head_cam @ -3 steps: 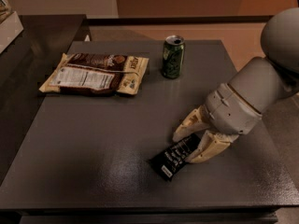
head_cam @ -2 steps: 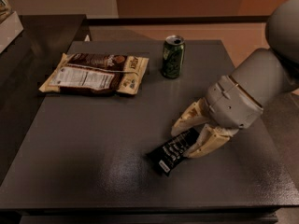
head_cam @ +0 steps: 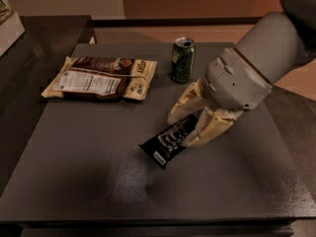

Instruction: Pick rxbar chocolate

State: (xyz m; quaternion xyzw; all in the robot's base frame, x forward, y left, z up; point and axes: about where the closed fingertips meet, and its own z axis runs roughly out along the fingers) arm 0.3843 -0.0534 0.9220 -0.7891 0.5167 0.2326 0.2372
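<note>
The rxbar chocolate [head_cam: 168, 141] is a flat black wrapper with white text and a small white label at its lower end. It hangs tilted above the dark table [head_cam: 98, 181], label end down. My gripper [head_cam: 183, 128] reaches in from the right and is shut on the bar's upper end, one cream finger [head_cam: 183, 102] behind it and one in front. The bar's upper end is hidden between the fingers.
A brown-and-cream snack bag [head_cam: 101, 78] lies flat at the table's back left. A green can [head_cam: 182, 59] stands upright at the back centre, just behind my gripper. A second dark surface lies off to the left.
The gripper has risen with the bar in it. The bar was already held tilted, low near the table, before; now it is higher.
</note>
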